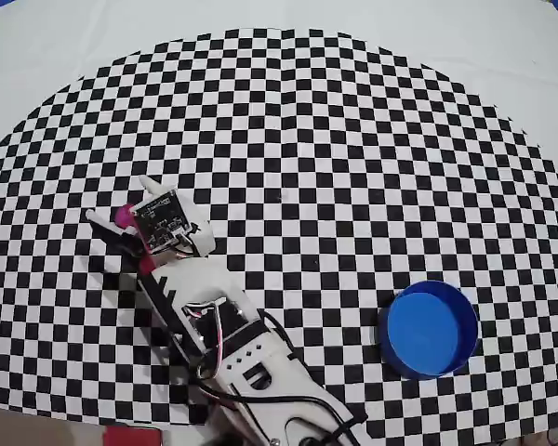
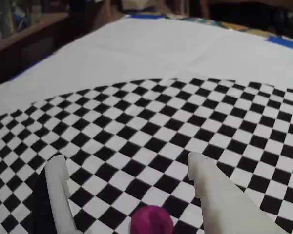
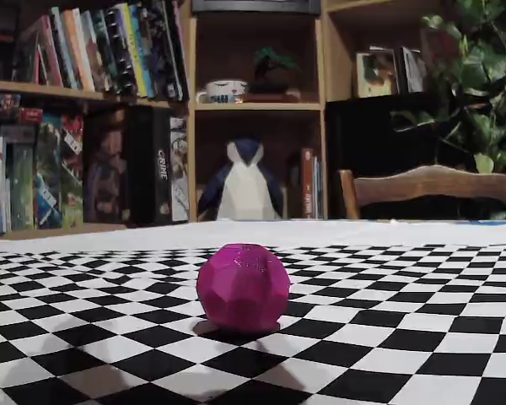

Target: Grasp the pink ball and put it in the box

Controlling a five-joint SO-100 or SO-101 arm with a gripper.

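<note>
Pink ball (image 2: 151, 220) sits on the checkered tabletop (image 1: 335, 139), seen low between the two white fingers of the pincer (image 2: 127, 165). In the wrist view the fingers (image 2: 58, 195) stand apart, one on each side of the ball, with clear gaps to it; no contact that I can see. So: spread wide, nothing held.

From overhead, most of the ball shows at the left of the arm's head, the rest hidden under the wrist. The arm reaches toward the left part of the cloth in that view.

The box (image 1: 429, 329), round and blue, stands well apart on the right side of the overhead view, near the front edge of the checkered pattern. It looks empty.

The low fixed view shows the ball resting on the cloth with its shadow beneath. The pincer does not appear there.

Judged progress: early. Approach is not complete and the pincer is still well above the ball. Left to do: get down to it, close on it, lift, carry across to the box, release. Nothing delivered yet.
</note>
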